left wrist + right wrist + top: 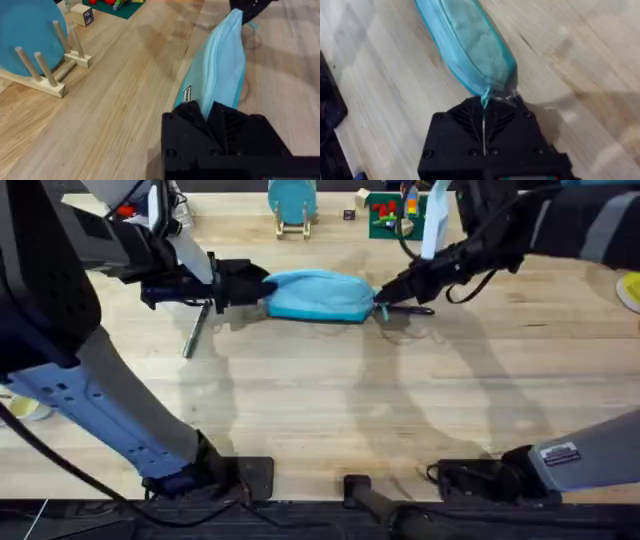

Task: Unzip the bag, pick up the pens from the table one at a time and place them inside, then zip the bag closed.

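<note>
The light blue bag (320,295) lies lengthwise at the table's (330,400) far middle. My left gripper (262,288) is shut on the bag's left end; in the left wrist view the fabric (220,65) runs out from between the black fingers (187,117). At the right end, my right gripper (382,298) is shut on the zipper pull (484,100), and the zipper line along the bag (470,45) looks closed. A silver-grey pen (195,330) lies on the wood below the left gripper. A dark pen (415,310) lies just beside the right gripper.
A teal disc on a wooden stand (292,202) sits at the back, with a green toy board (390,215) and a small cube (348,215) to its right. A yellow object (630,288) shows at the right edge. Bare wood fills the near half.
</note>
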